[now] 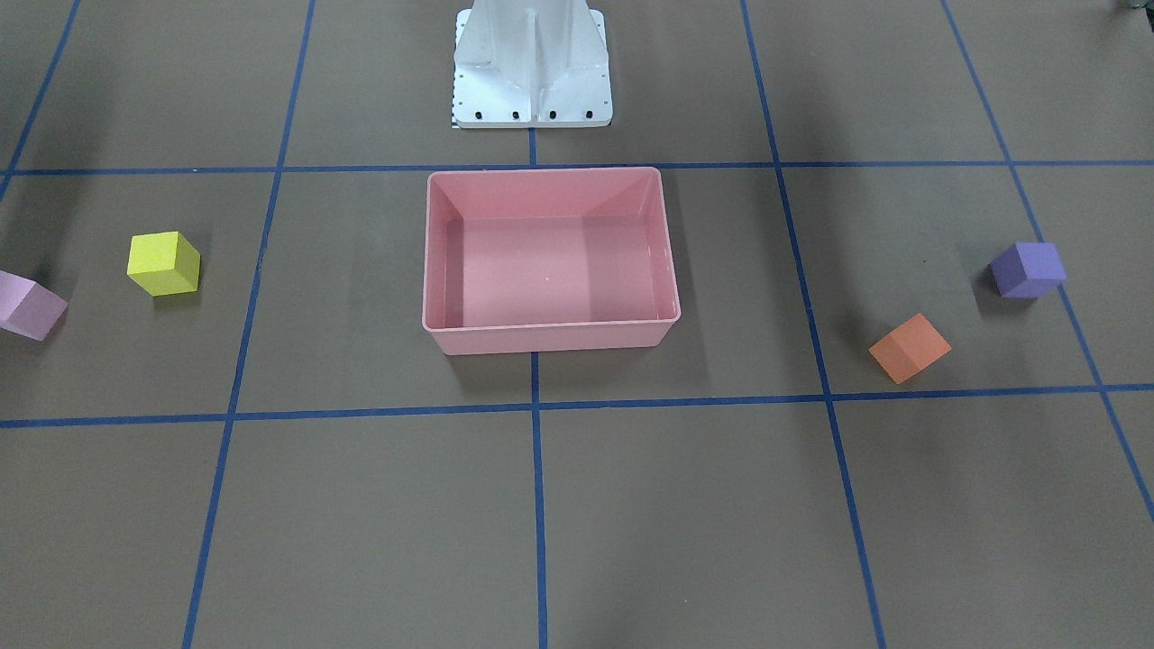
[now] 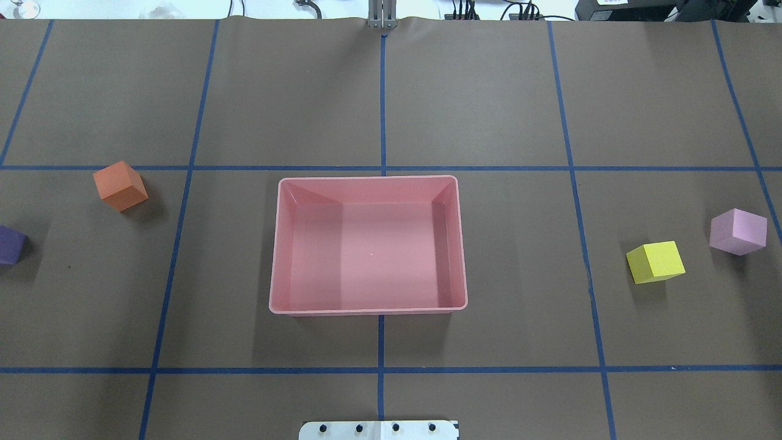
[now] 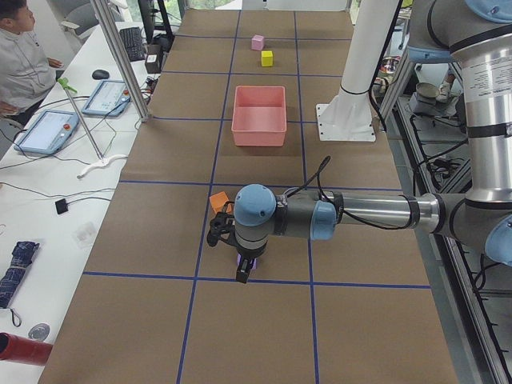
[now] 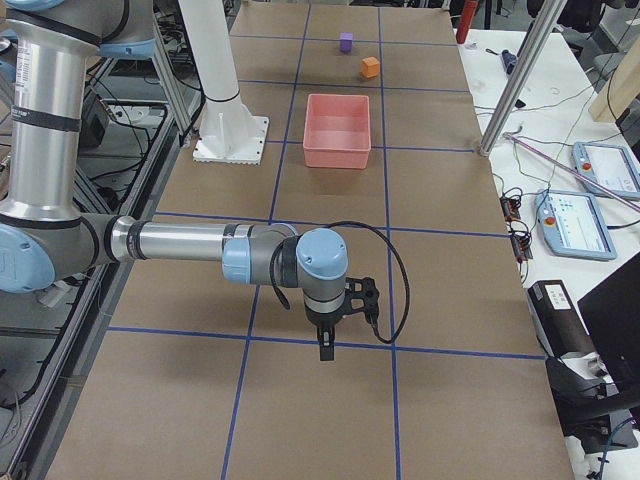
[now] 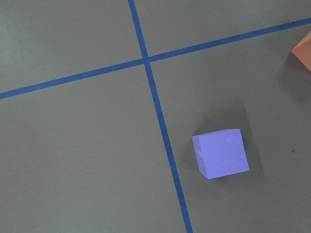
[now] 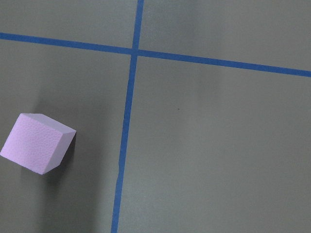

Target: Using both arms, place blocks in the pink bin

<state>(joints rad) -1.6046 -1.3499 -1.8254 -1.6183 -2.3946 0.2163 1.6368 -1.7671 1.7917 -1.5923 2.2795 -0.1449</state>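
Observation:
The pink bin (image 2: 368,183) sits empty at the table's middle. The orange block (image 2: 120,186) and purple block (image 2: 9,244) lie on its left; the yellow block (image 2: 655,261) and pink-lilac block (image 2: 738,231) lie on its right. My left gripper (image 3: 242,275) shows only in the exterior left view, pointing down near the purple block; I cannot tell if it is open. Its wrist view shows the purple block (image 5: 221,154). My right gripper (image 4: 325,350) shows only in the exterior right view; I cannot tell its state. Its wrist view shows the pink-lilac block (image 6: 36,143).
The white base pedestal (image 1: 532,63) stands behind the bin. Blue tape lines grid the brown table. A person (image 3: 20,56) sits beside a side bench with tablets and cables. Metal posts (image 4: 515,75) stand at the table's far edge.

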